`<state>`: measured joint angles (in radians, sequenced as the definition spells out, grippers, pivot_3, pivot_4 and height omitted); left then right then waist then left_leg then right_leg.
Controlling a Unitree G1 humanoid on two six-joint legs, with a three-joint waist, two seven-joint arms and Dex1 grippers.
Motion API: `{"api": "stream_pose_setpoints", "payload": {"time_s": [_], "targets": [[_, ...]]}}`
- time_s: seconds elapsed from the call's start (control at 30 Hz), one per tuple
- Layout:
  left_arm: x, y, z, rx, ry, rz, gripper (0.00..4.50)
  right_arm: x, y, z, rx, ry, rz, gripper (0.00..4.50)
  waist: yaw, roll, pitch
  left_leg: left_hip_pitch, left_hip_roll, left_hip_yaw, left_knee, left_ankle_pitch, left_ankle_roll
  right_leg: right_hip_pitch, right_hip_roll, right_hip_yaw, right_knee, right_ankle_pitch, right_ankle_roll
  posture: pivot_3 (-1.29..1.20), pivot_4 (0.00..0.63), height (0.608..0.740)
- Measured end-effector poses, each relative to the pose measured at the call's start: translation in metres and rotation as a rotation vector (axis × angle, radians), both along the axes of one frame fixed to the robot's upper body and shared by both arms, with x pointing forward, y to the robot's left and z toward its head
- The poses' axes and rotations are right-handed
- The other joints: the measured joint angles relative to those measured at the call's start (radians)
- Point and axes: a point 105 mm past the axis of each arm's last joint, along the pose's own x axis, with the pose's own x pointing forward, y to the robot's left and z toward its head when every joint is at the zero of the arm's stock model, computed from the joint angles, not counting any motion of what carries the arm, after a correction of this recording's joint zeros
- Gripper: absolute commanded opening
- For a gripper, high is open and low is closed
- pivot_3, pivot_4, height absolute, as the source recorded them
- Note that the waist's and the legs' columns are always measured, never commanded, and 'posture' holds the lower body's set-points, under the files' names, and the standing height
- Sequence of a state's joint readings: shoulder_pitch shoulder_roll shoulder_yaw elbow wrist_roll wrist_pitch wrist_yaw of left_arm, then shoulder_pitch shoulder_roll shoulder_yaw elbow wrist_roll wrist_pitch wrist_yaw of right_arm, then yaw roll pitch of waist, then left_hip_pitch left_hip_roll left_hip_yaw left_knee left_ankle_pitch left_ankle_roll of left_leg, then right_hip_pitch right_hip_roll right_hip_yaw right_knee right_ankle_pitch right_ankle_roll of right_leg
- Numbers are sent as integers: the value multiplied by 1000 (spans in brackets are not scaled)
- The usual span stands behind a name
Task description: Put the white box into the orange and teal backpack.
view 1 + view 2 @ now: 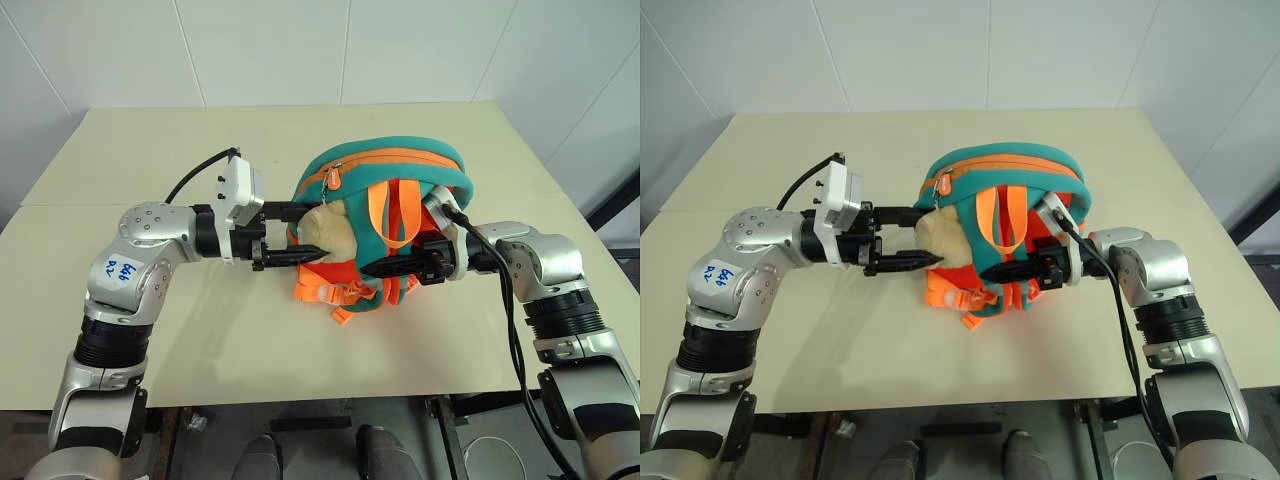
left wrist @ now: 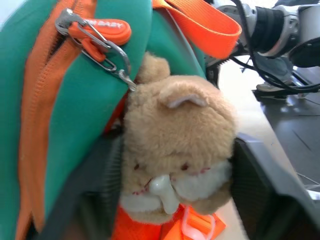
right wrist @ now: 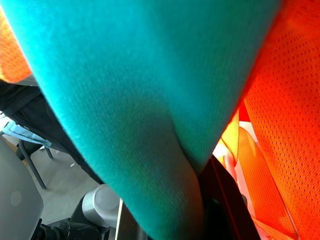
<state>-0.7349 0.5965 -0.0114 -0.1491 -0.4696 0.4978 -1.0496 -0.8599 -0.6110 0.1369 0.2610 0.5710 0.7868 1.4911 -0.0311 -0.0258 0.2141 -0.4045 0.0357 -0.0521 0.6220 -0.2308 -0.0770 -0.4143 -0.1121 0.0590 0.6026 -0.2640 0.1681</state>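
The orange and teal backpack (image 1: 400, 165) hangs upright just above the table, its orange webbing loops trailing below. My right gripper (image 1: 405, 265) is shut on one of its teal straps (image 3: 130, 100) from the right side. On the left side, my left gripper (image 1: 308, 233) reaches in level. Its two black fingers press against both sides of the tan plush toy (image 2: 175, 145), which hangs from the zipper pull (image 2: 100, 32). The white box is out of view.
The beige table (image 1: 150, 150) spreads wide around the backpack, with white walls behind it. A black cable (image 1: 515, 330) runs along my right arm. The table's front edge lies just below both forearms.
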Motion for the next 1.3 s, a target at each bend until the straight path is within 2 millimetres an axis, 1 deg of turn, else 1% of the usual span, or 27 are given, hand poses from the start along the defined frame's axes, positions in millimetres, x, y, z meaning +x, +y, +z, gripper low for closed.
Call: {"api": "stream_pose_setpoints", "payload": {"time_s": [0.1,0.13,0.17,0.27,0.33,0.5,0.57,0.6,0.63,0.67,0.73,0.8,0.9,1.0,1.07,1.1,1.17,1.3], "targets": [[2,1,1,1,-20,17,1021,0,0,0,0,-1,-2,0,1,0,0,0,0,0,0,0,0,0,0,0,0,0,0,0,150,740],[3,1,2,3,-24,20,784,0,0,0,0,-1,-2,0,1,0,0,0,0,0,0,0,0,0,0,0,0,0,0,0,150,740],[3,1,2,4,-27,21,643,0,0,0,0,-1,-2,0,1,0,0,0,0,0,0,0,0,0,0,0,0,0,0,0,150,740],[2,5,3,28,-33,18,643,0,1,0,0,-4,-3,0,-1,0,0,0,0,0,0,0,0,0,0,0,0,0,0,0,150,740],[2,13,9,60,-42,17,643,1,1,0,0,-6,-5,0,-2,0,0,0,0,0,0,0,0,0,0,0,0,0,0,0,150,740],[14,52,27,110,-38,105,643,0,3,1,-3,-19,-8,0,-6,0,0,0,0,0,0,0,0,0,0,0,0,0,0,0,150,740],[25,76,32,132,-41,187,643,-1,4,3,-4,-32,-3,0,-10,0,0,0,0,0,-1,0,0,0,0,0,0,0,0,0,150,740],[31,92,33,135,-38,241,643,-2,3,4,-1,-39,-5,0,-11,0,0,0,0,0,-1,0,0,0,0,0,0,0,0,0,150,740],[35,104,33,130,-33,283,643,-4,2,5,0,-44,-7,0,-12,0,0,0,0,0,-2,0,0,0,0,0,0,0,0,0,150,740],[38,111,31,129,-22,309,643,-5,1,5,1,-45,-9,0,-11,0,0,0,0,0,-2,0,0,0,0,0,0,0,0,0,150,740],[44,119,21,143,2,334,643,-6,0,5,-6,-47,-15,0,-8,0,0,0,0,0,-2,0,0,0,0,0,-1,0,0,0,150,740],[50,119,7,153,31,338,643,-8,-1,2,-3,-35,-19,0,-4,0,0,0,0,0,-2,0,1,0,0,0,-1,0,0,0,150,740],[61,111,-31,163,118,329,643,-10,-1,-3,-2,-12,-36,0,1,0,0,0,0,0,-1,0,1,0,0,0,0,0,0,0,150,740],[69,97,-71,191,189,311,643,-13,-1,-2,7,-7,-44,0,1,0,0,0,0,0,0,0,1,0,0,0,1,0,0,0,150,740],[72,87,-91,198,220,296,643,-13,-3,-2,15,-5,-59,0,2,0,0,0,0,0,0,0,1,0,0,0,1,0,0,0,150,740],[75,81,-97,185,221,295,643,-13,-3,-3,17,-1,-66,0,3,0,0,0,0,0,0,0,1,0,0,0,1,0,0,0,150,740],[80,74,-102,170,207,297,643,-14,-4,-5,26,16,-77,0,6,0,-1,1,0,0,1,0,1,1,0,0,1,0,0,0,150,740],[88,61,-108,158,164,300,643,-16,-1,-5,29,23,-83,0,30,2,-2,2,-1,0,7,-1,1,6,0,-1,-1,3,1,0,150,740]]}}
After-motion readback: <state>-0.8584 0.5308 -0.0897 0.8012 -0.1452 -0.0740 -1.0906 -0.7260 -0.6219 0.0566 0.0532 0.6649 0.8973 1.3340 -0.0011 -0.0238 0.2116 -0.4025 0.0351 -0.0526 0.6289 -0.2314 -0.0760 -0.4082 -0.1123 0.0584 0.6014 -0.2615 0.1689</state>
